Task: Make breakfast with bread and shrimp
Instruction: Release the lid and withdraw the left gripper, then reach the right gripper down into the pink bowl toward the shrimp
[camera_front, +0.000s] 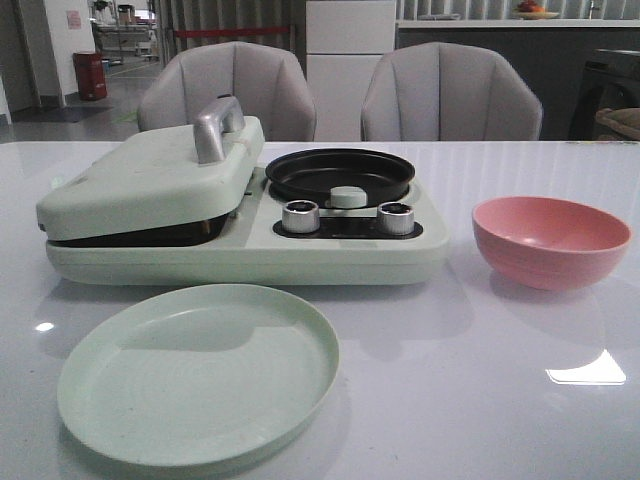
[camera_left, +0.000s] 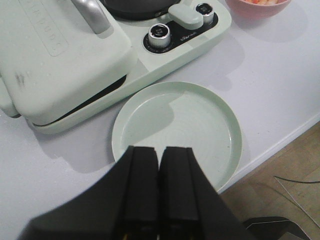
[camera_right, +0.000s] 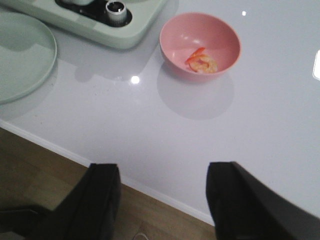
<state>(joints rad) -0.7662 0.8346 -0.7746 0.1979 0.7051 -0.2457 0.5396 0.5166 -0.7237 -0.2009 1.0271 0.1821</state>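
A: Front view first. Glossy white tabletop (camera_front: 450, 400). Pale green breakfast maker (camera_front: 245, 225), smooth plastic, rounded corners, mid-left of frame. Its lid (camera_front: 150, 185) with a metal handle (camera_front: 215, 125) sits slightly ajar over the left half. Round black pan (camera_front: 340, 172) on the right half, two knurled metal knobs (camera_front: 300, 215) below it.

B: Dishes?

A: Round matte pale green plate (camera_front: 200, 372), lower left, just in front of the maker. Matte pink bowl (camera_front: 551, 240), right of centre, apart from the maker. Contents hidden from this angle. Neither hand in frame. No bread seen.

B: Left wrist view?

A: Left hand (camera_left: 160, 185) at bottom centre, black fingers pressed together, nothing between them. Plate directly past the fingertips, maker at upper left, bowl rim at the top right edge with a few orange bits showing.

B: Right wrist view?

A: Right hand (camera_right: 163, 197) spread wide, holding nothing, at the bottom of frame over the tabletop edge with wood floor (camera_right: 35, 165) below. Shrimp (camera_right: 202, 62): small curled orange-pink and white pieces, clumped in the bowl, upper centre of frame, well apart from the fingers. Too small to read a long axis. Plate edge at upper left.
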